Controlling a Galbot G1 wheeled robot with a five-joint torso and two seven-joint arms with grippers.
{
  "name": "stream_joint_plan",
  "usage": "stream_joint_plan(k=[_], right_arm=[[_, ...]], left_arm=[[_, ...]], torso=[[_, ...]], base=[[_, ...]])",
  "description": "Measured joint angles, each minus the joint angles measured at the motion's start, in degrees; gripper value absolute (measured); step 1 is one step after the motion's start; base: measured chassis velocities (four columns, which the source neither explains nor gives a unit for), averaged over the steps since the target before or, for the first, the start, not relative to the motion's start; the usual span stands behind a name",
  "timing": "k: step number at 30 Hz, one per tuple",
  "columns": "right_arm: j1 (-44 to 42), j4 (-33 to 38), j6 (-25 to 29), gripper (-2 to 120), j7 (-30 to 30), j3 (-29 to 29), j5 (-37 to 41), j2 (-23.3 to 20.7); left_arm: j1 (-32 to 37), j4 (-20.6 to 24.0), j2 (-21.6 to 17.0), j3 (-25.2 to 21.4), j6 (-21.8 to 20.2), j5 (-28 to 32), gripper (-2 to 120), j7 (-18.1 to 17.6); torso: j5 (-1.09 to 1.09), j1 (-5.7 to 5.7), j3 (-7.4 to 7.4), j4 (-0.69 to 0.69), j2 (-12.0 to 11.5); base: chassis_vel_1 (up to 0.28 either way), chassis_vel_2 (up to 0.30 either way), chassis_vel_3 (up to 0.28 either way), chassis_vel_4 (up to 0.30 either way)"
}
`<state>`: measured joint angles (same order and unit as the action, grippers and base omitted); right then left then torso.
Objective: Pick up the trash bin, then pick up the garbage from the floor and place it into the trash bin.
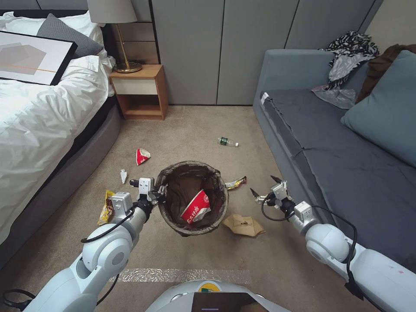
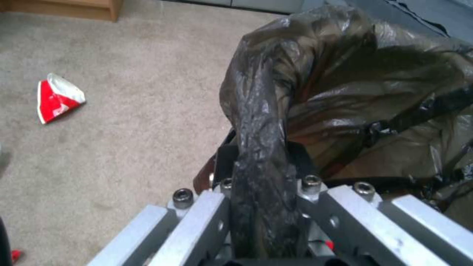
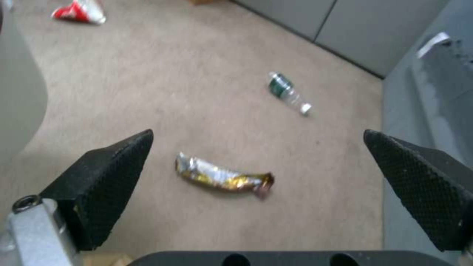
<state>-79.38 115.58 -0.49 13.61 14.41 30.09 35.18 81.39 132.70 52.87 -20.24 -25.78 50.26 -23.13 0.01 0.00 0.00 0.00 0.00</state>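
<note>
A: Left gripper (image 1: pixel 159 190) clamped on the bin (image 1: pixel 192 197) rim, near-left side; bag lining pinched between the jaws. Bin is held up over the centre of the carpet, just ahead of the robot.

B: Right gripper (image 1: pixel 263 189)?

A: Spread wide, nothing in it. Hangs right of the bin, close by the sofa (image 1: pixel 338 143).

B: What lies closest to it?

A: Gold wrapper (image 3: pixel 224 176), on the floor just left and slightly far of the gripper, beside the bin's right rim. Long axis runs roughly left-right, far end tipped up a little. Right arm is the nearer one; the left is taken.

B: Count.

A: One bin. One red-and-white cup (image 1: pixel 196 208) already inside. On the floor: one gold wrapper, one brown bag (image 1: pixel 243 225) near-right of the bin, one bottle (image 1: pixel 227 141) far, one red-and-white scrap (image 1: pixel 142 156) far-left, one tissue (image 1: pixel 123 175) left, one yellow wrapper (image 1: pixel 106 207) by the left arm. Six loose.
</note>
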Motion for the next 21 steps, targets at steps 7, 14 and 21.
stream_joint_plan(k=[7, 14, 21], right_arm=[[6.29, -7.08, 1.66, 100, -2.88, -10.72, 0.24, -5.67], [7.95, -12.26, 4.60, 100, -6.73, -15.92, 0.99, -5.32], [9.81, -18.66, 9.07, 100, -12.68, -19.23, 2.21, -3.60]], left_arm=[[-0.50, -0.29, 0.39, 0.60, 0.00, -0.05, 5, -0.03], [-1.46, -0.74, 0.14, 0.86, 0.00, 0.05, 5, -0.08], [-1.92, -0.89, 0.35, 1.38, 0.00, 0.02, 5, -0.12]], torso=[[-0.01, 0.00, 0.00, 0.01, 0.00], [0.00, 0.00, 0.00, 0.00, 0.00], [-0.01, 0.00, 0.00, 0.00, 0.00]], base=[[0.000, 0.000, 0.000, 0.000], [0.000, 0.000, 0.000, 0.000], [0.000, 0.000, 0.000, 0.000]])
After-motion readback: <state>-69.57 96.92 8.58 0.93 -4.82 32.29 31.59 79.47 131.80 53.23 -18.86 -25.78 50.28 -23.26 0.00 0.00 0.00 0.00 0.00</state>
